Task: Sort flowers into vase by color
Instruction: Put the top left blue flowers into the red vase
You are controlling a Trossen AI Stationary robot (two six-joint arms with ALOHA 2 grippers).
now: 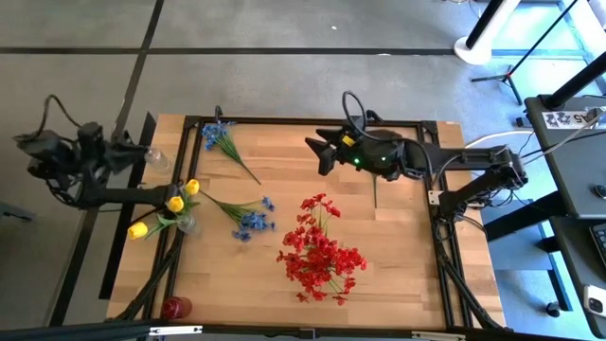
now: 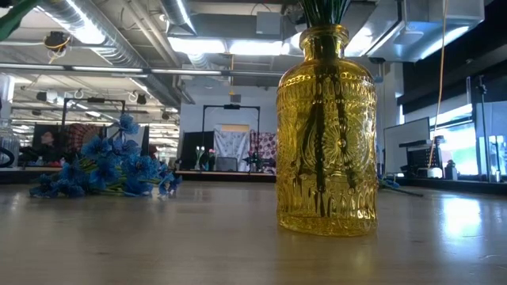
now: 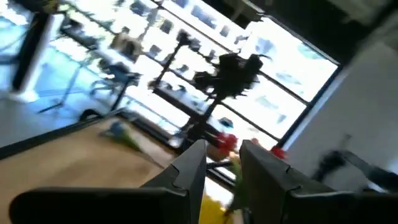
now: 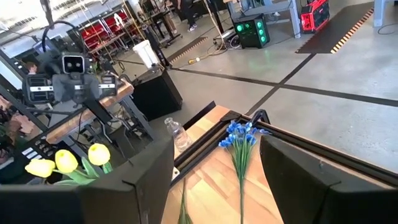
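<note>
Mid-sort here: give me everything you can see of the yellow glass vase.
The yellow vase is amber-tinted, see-through glass pressed with an embossed floral pattern, with a wide round body, short narrow neck and a lipped mouth. It stands upright on the wooden table. Dark green stems run down inside it and leave its mouth. From above, red flowers cover the spot. No gripper touches it.

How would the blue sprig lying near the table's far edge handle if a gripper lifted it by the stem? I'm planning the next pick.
The blue sprig has a thin stem with its blooms bunched at one end, so it would probably droop at the head. It looks light and should lift easily. The slim stem could slip or twist between the fingers.
</note>
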